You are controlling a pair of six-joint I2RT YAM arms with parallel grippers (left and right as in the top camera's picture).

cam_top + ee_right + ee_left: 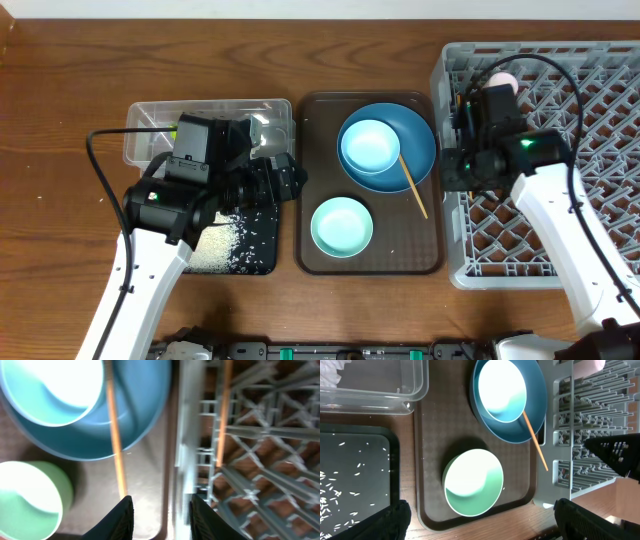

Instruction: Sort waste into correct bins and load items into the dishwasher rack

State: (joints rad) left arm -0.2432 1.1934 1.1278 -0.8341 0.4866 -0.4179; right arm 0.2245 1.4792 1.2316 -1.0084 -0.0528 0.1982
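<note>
One wooden chopstick (pixel 413 186) lies on the brown serving tray (pixel 310 200). Its long axis runs on a diagonal from far-left to near-right: the far end rests on the large blue plate (pixel 415 140) beside the light-blue bowl (pixel 368 148), and the near end is on the tray floor close to the rack. A second chopstick (pixel 223 410) lies inside the dishwasher rack (pixel 600 120), its long axis roughly parallel to the rack's left wall; how it is seated among the pegs cannot be determined. The right arm reaches from the near right across the rack, with its wrist above that left wall. The right gripper (pixel 161 502) points down, its jaws partly apart and straddling the wall, with nothing gripped; its left finger is just beside the near end of the tray chopstick. The left arm rises from the near left over the black tray (pixel 265 262) holding rice grains (pixel 215 245). The left gripper (pixel 482 504) faces the serving tray with jaws spread wide and empty. The pale green bowl (pixel 341 225) sits on the near part of the serving tray. A pink cup (pixel 503 78) is in the rack's far-left corner.
</note>
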